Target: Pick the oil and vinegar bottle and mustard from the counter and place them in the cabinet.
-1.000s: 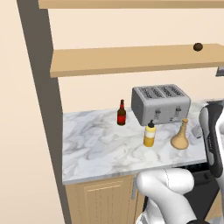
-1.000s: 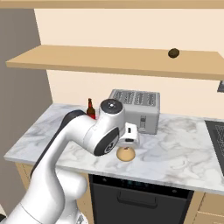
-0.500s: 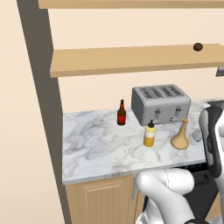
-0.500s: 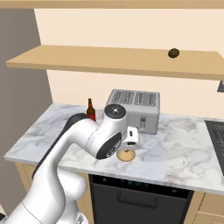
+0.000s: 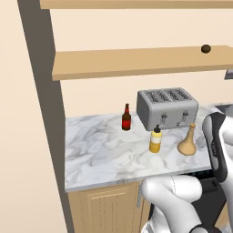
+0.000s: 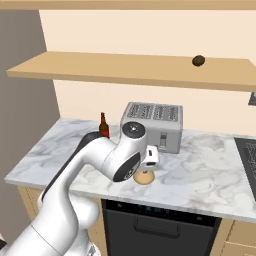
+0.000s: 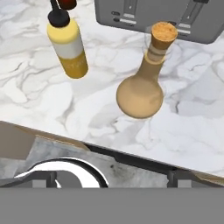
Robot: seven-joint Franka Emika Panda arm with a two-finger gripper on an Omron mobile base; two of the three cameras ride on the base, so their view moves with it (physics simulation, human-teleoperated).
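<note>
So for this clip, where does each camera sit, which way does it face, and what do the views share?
Left base view: behind the arm's left, facing the counter and cabinet; white arm lower right.
Right base view: behind its right, same counter; arm lower left.
Hand view: looks down at the oil and vinegar bottle and mustard.
All share the bottle and toaster.

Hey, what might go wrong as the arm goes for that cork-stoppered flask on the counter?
The oil and vinegar bottle has a round belly and thin neck, so the open tool may slip off or tip it. The mustard and toaster stand close by, so a wide approach could bump them. The flask also sits near the counter front edge and could get pushed off.
</note>
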